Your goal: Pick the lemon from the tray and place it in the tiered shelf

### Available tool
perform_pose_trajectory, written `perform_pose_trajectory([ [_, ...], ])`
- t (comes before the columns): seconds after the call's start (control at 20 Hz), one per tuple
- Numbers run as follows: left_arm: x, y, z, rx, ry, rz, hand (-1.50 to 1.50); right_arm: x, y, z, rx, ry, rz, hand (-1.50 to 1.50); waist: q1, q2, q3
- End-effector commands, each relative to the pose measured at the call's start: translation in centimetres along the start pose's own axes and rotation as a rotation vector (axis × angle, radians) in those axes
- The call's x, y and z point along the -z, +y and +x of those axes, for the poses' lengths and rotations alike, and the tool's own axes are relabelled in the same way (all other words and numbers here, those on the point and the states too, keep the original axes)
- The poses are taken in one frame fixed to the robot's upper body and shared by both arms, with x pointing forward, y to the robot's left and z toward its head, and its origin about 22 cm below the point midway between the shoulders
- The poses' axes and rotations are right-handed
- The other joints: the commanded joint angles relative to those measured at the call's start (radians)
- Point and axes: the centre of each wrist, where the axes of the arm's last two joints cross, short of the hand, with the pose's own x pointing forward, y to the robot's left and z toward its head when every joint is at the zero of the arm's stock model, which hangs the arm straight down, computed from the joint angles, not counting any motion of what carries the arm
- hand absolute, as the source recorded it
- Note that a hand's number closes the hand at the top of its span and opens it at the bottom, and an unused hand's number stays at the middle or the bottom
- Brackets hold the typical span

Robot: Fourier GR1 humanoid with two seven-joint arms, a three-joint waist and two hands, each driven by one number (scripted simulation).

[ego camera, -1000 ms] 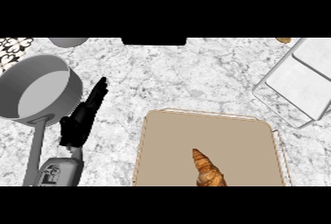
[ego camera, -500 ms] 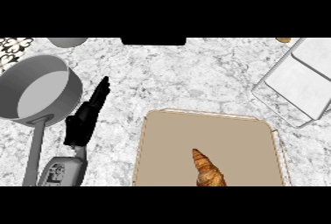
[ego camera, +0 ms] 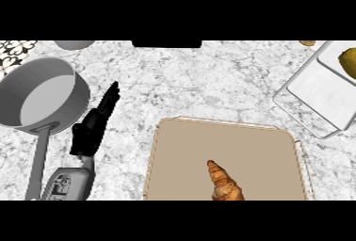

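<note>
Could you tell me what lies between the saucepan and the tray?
In the head view, the left robot hand, fingers straight, lies between the saucepan and the tray.

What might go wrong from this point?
The lemon on the tiered shelf is cut off by the view's edge, so its seating is unclear; it might roll. The open left hand lies close to the handle of the pot and might nudge it if swung.
</note>
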Motion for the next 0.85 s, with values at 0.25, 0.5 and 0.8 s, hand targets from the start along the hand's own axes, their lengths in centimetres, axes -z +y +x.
perform_pose_trajectory([
  [0.25, 0.3, -0.7, 0.6, 0.001, -0.009, -0.002, 0.0, -4.8, -9.2, 1.9, -0.121, 0.228, -0.012, -1.5, -0.001, 0.011, 0.006],
  [0.5, 0.5, -0.2, 0.3, 0.012, 0.0, 0.004, 0.0, -6.6, -11.3, 1.3, -0.202, 0.215, 0.006, -1.5, -0.003, 0.021, 0.011],
  [0.8, -0.4, -0.6, 0.1, -0.014, -0.026, 0.001, 0.0, -8.3, -13.3, 1.6, -0.194, 0.219, 0.058, -1.5, 0.001, 0.017, 0.014],
])
